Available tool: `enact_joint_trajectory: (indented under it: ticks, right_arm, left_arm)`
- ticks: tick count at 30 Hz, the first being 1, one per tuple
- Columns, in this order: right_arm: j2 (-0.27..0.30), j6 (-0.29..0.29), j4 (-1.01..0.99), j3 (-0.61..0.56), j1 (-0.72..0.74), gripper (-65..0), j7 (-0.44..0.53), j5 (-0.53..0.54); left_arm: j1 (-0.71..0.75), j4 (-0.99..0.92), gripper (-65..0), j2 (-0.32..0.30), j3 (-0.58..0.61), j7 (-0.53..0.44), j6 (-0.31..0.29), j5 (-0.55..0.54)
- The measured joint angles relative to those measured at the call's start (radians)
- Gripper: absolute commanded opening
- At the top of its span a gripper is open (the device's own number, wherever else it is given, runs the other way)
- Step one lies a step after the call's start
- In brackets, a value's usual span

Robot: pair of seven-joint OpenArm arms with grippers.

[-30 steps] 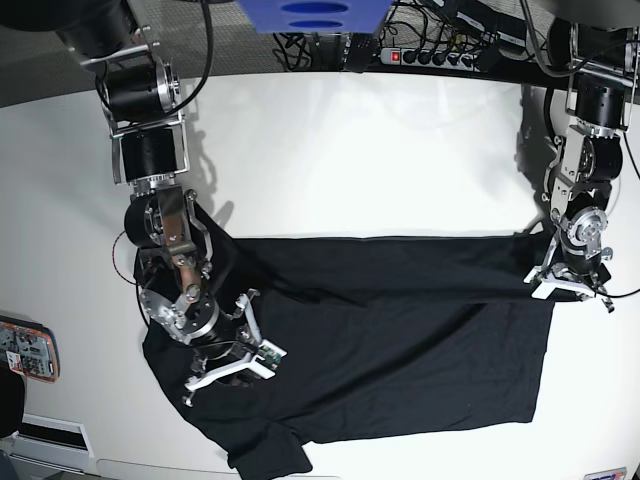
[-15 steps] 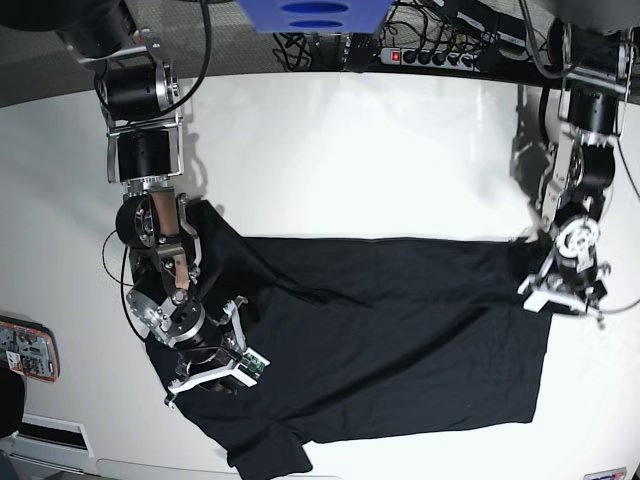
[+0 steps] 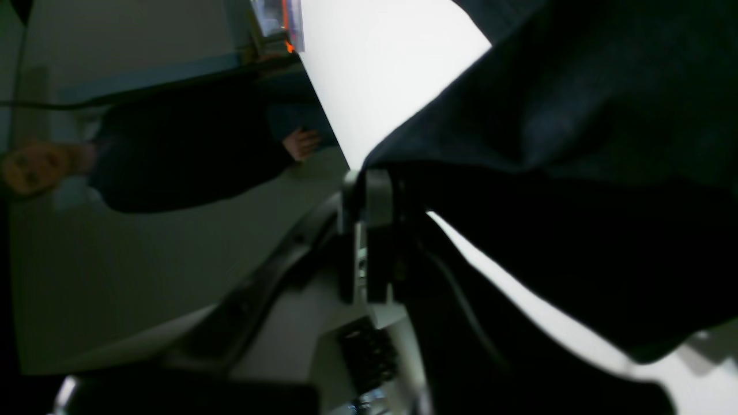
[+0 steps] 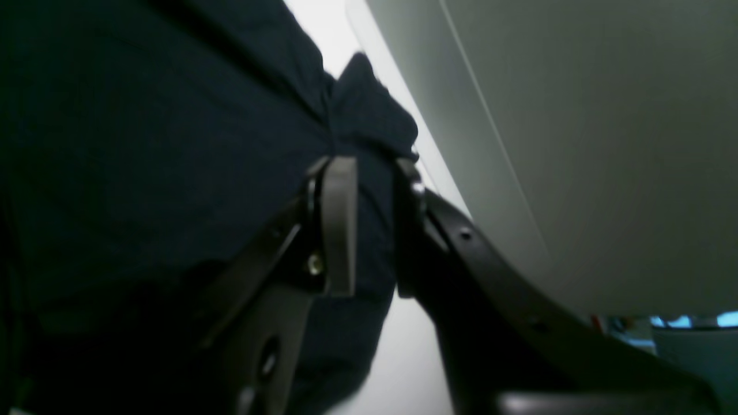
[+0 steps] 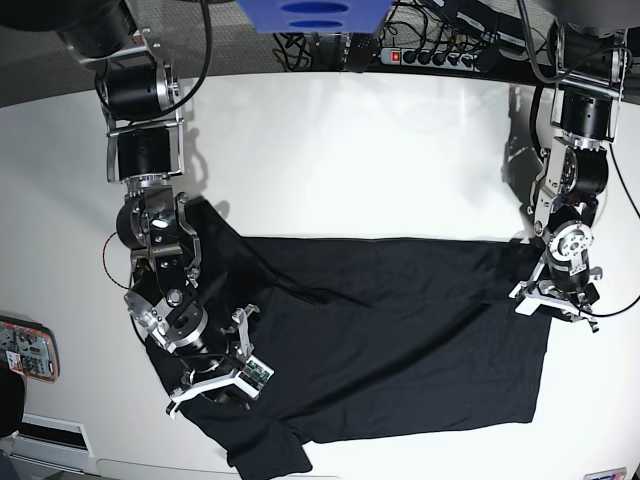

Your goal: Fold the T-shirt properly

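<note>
The black T-shirt [image 5: 400, 330] lies spread across the white table [image 5: 350, 160], with a fold line running across its upper half. My right gripper [image 5: 212, 385], on the base view's left, is part open above the shirt's cloth near the sleeve end. In the right wrist view the cloth [image 4: 144, 144] lies below the right gripper's parted fingers. My left gripper [image 5: 555, 303], on the base view's right, is shut on the shirt's right edge. In the left wrist view the cloth [image 3: 576, 144] hangs from the left gripper [image 3: 369, 230] above the table.
A flat colourful object [image 5: 25, 350] lies at the table's left edge. A power strip [image 5: 430, 55] and cables sit behind the back edge. A blue object [image 5: 315, 15] hangs at the top. A person in dark clothes [image 3: 173, 150] is beyond the table.
My right gripper has risen slightly. My left gripper has shifted slightly left and toward the front with the shirt's right edge.
</note>
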Motion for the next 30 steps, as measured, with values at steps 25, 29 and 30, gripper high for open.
enact_joint_trajectory:
  ticks: [25,29,30]
  right_arm:
    - [0.003,-0.014,0.058,0.155,-0.078,-54.5,-0.137,0.3]
    - [0.005,-0.011,0.154,0.174,-0.076,-54.5,-0.242,0.441]
    - [-0.005,-0.01,0.173,0.178,-0.076,-54.5,-0.266,0.463]
  left_arm:
    - [0.051,0.24,-4.1,0.138,-0.13,0.034,0.008,-0.375]
    - [0.069,0.367,-4.1,0.164,-0.187,0.22,0.02,-0.589]
    - [0.074,0.402,-4.1,0.175,-0.196,0.272,0.016,-0.657]
